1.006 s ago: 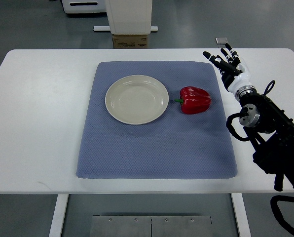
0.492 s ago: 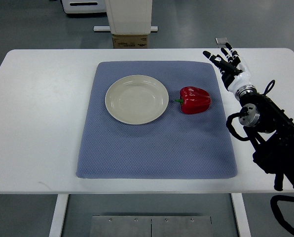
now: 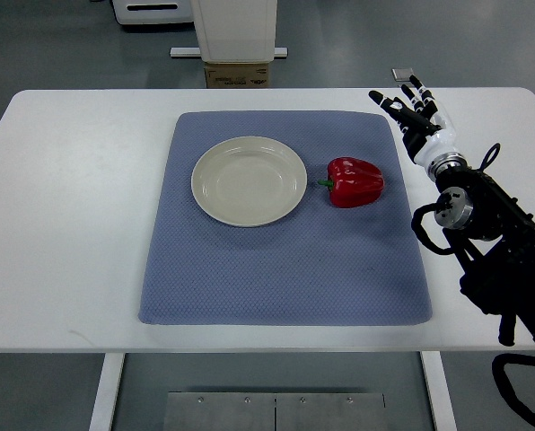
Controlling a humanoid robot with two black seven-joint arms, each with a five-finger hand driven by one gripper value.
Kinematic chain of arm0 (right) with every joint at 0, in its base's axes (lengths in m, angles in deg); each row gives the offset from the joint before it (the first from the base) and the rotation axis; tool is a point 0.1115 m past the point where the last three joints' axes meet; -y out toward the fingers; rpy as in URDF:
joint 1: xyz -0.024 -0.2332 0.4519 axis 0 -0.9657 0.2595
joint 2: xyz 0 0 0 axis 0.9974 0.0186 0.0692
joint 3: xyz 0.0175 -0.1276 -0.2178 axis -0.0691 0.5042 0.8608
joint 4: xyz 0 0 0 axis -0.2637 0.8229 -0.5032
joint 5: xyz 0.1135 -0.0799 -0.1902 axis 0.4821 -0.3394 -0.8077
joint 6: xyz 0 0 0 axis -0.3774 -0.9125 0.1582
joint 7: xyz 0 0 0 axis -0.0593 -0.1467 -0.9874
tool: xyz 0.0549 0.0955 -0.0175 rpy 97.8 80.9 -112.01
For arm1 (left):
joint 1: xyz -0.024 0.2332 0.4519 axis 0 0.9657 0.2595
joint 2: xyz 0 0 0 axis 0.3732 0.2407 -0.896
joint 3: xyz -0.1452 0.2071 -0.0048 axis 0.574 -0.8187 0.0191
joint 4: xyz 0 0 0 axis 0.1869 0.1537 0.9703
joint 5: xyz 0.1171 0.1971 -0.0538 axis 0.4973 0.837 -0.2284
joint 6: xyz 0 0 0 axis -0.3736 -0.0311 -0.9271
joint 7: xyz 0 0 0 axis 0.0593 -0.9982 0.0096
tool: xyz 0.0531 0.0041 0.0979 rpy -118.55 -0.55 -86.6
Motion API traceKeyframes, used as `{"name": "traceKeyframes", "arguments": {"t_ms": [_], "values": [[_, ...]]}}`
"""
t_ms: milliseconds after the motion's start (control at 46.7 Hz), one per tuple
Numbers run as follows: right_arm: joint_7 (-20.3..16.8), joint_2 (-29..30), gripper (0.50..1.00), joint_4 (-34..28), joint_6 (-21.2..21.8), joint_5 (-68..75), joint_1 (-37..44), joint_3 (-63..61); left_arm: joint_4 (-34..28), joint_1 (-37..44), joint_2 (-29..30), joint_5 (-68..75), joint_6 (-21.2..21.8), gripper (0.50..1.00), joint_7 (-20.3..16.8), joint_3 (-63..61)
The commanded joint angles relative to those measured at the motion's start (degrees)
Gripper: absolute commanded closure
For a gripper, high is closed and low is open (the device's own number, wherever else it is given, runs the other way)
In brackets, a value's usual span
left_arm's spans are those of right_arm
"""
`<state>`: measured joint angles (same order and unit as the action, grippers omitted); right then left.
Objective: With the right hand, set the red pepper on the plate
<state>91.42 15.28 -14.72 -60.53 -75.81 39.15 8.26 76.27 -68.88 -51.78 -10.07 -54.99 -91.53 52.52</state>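
A red pepper lies on its side on the blue mat, its green stem pointing left toward the plate. The empty cream plate sits on the mat just left of the pepper. My right hand is over the white table beyond the mat's far right corner, up and to the right of the pepper. Its fingers are spread and hold nothing. The black right arm runs down the right edge. The left arm does not show.
The white table carries the mat. Beyond its far edge stand a cardboard box and a white stand base on the grey floor. A small grey tag lies at the far table edge near my right hand.
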Motion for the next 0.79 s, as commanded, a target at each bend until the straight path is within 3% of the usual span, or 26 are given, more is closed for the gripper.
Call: {"name": "traceKeyframes", "arguments": {"t_ms": [0,770], "values": [[0.0,0.0,0.500,0.0,0.0,0.0,0.2,0.0,0.0,0.0,0.0,0.0,0.0,0.500,0.1,0.0],[-0.1,0.0,0.500,0.2,0.0,-0.1,1.0,3.4,0.0,0.0,0.0,0.0,0.0,0.500,0.0,0.0]]}}
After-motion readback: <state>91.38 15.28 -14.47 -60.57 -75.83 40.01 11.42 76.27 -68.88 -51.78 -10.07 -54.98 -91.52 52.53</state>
